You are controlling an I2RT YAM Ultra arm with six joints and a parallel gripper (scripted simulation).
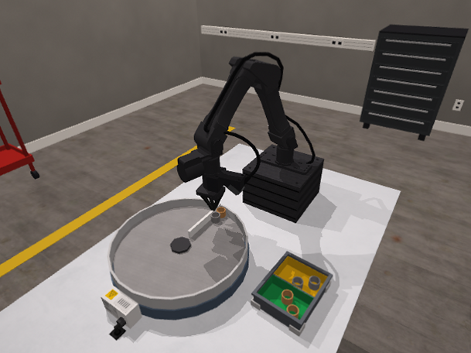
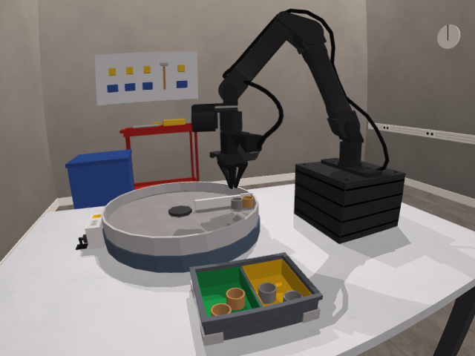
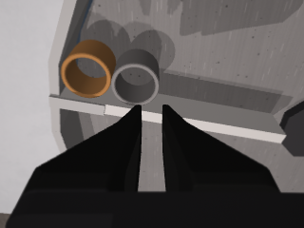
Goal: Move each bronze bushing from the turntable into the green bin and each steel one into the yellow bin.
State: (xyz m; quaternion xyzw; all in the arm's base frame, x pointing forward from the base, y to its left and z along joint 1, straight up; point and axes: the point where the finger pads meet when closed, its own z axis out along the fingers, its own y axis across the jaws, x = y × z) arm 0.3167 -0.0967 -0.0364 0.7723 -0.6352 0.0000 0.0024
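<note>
A steel bushing (image 1: 215, 217) and a bronze bushing (image 1: 221, 210) stand upright side by side on the grey turntable (image 1: 178, 252), near its rim and against a white bar (image 1: 199, 226). My gripper (image 1: 212, 207) hangs just above the bar, close to the steel bushing, with its fingers nearly together and nothing between them. In the wrist view my fingertips lie just short of the steel bushing (image 3: 136, 83), with the bronze bushing (image 3: 87, 68) to its left. The green bin (image 2: 217, 287) holds two bronze bushings. The yellow bin (image 2: 274, 277) holds two steel ones.
The arm's black base block (image 2: 349, 199) stands to the right of the turntable. A black hub (image 2: 179, 211) sits at the turntable's centre. A small white control box (image 1: 121, 307) is at the turntable's front left.
</note>
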